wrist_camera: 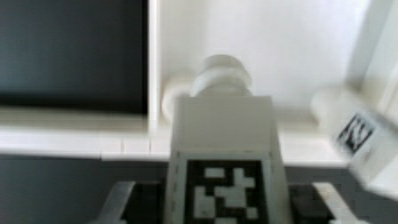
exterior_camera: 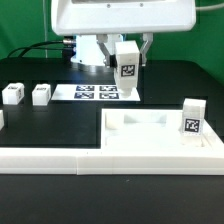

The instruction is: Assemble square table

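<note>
Square table's large white plastic slab (exterior_camera: 150, 135) lies on the black worktop (exterior_camera: 50, 122), below and slightly near-right of the gripper (exterior_camera: 127, 70); gripper clamps a tagged white block leg (exterior_camera: 128, 58), long axis vertical.

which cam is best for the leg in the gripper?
Wrist view: the held leg is large and central, with its tag and rounded tip close up, though blurry. Exterior view shows it small and upright in the gripper, tag facing the camera.
</note>
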Motion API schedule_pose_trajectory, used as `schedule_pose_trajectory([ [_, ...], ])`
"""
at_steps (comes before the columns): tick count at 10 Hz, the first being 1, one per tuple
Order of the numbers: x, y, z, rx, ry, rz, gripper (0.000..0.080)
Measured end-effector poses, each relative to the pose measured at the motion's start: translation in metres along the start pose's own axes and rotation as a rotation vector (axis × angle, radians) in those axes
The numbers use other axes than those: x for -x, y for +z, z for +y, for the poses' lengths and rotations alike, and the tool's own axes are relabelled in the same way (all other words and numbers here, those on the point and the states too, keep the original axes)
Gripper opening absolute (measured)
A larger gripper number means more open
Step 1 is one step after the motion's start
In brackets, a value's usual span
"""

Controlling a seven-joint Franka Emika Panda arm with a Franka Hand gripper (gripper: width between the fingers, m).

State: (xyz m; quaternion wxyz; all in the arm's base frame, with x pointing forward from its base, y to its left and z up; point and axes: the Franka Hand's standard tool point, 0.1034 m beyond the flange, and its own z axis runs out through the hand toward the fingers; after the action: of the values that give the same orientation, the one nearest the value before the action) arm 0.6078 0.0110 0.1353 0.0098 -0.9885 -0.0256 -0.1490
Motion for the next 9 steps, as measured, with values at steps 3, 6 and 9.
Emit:
schedule_pose_trajectory([
  [3, -0.008, 0.013, 0.006, 0.086, 0.001, 0.196, 0.0288],
  [6, -0.007, 0.015, 0.005, 0.081, 0.004, 0.182, 0.0288],
  [9, 0.003, 0.030, 0.011, 0.083, -0.020, 0.183, 0.0288],
])
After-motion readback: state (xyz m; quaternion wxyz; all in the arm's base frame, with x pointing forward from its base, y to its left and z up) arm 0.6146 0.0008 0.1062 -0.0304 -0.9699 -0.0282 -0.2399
